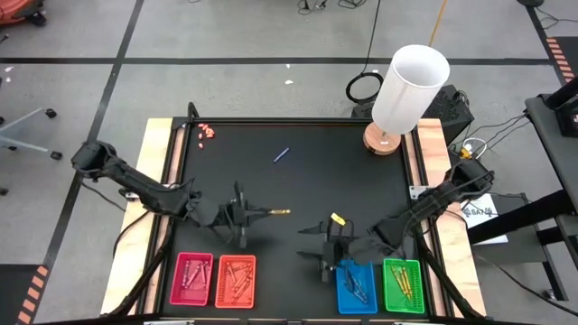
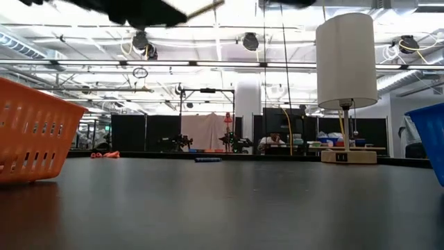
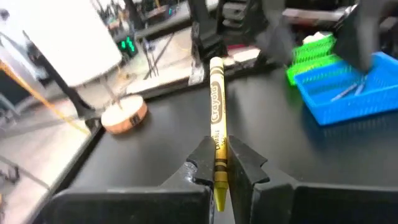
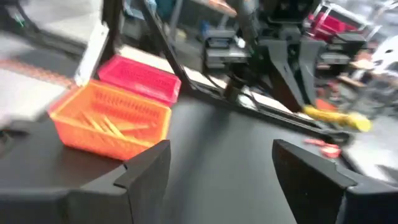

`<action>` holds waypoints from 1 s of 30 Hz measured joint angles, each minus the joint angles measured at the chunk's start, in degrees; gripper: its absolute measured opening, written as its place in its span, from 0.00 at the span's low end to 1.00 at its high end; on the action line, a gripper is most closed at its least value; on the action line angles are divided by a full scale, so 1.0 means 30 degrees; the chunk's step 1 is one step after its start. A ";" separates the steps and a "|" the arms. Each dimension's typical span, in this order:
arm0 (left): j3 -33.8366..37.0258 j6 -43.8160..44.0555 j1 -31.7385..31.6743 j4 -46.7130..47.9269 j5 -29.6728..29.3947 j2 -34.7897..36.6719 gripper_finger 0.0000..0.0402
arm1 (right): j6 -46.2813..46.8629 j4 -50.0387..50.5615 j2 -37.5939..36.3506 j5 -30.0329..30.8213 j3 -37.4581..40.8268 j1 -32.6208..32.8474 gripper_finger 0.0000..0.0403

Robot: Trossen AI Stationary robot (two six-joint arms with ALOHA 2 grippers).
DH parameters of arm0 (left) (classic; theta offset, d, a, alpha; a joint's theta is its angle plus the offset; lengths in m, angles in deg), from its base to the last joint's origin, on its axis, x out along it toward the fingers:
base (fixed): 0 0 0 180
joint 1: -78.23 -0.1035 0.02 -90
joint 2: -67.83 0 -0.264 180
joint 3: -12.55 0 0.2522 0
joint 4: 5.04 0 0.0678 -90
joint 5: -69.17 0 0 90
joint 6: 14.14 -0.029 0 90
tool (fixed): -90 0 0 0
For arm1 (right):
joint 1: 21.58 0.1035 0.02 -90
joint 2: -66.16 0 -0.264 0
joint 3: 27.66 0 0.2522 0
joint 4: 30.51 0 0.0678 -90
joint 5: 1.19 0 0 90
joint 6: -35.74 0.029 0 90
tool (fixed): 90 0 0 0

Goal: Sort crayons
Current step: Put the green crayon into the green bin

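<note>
My left gripper (image 1: 262,213) hangs over the table's left middle, shut on a yellow-gold crayon (image 3: 216,106) that sticks out toward the table's right. My right gripper (image 1: 314,248) stands open over the near right, above the blue tray (image 1: 356,286), with nothing between its fingers (image 4: 149,168). A short yellow tag (image 1: 338,218) shows on it. A blue crayon (image 1: 282,154) lies flat farther back. The red tray (image 1: 191,278), orange tray (image 1: 236,280) and green tray (image 1: 403,285) hold crayons. My left gripper pinches the crayon between its two fingers (image 3: 202,165), on the wrapper near its back end (image 3: 219,158). The fingers come level from the table's left and lie along the crayon. It points out ahead of them, lifted clear of the table.
A white-shaded lamp (image 1: 406,90) on a round wooden base stands at the far right corner. Small pink-red bits (image 1: 208,132) lie at the far left corner. The four trays line the near edge. The black tabletop (image 1: 298,185) between them shows bare.
</note>
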 joint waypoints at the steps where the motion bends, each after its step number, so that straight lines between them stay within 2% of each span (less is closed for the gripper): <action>1: -0.0180 -0.0292 0.0227 -0.0060 -0.0235 -0.0017 0.04 | -0.0469 0.1023 -0.0062 0.0802 -0.0382 0.0330 0.66; 5: -0.0657 -0.0808 0.1053 -0.0106 -0.1283 -0.0017 0.04 | -0.2851 0.3459 -0.0060 0.2753 -0.1976 0.1253 0.66; 9: -0.0889 -0.0803 0.1722 -0.0150 -0.1522 -0.0017 0.04 | -0.4805 0.3869 -0.0053 0.3209 -0.2421 0.1661 0.66; 16: -0.0882 0.0452 0.2683 0.0148 -0.1522 -0.0039 0.04 | -0.7462 0.3744 -0.0033 0.5414 -0.3117 0.1998 0.66; 22: -0.0882 0.1811 0.3012 0.0735 -0.1316 -0.0434 0.04 | -0.8341 0.3624 -0.0033 0.5343 -0.3549 0.1984 0.66; 30: -0.0882 0.2614 0.3005 0.0669 -0.0743 -0.2081 0.04 | -0.6486 0.3281 0.0063 0.2928 -0.3549 0.1384 0.66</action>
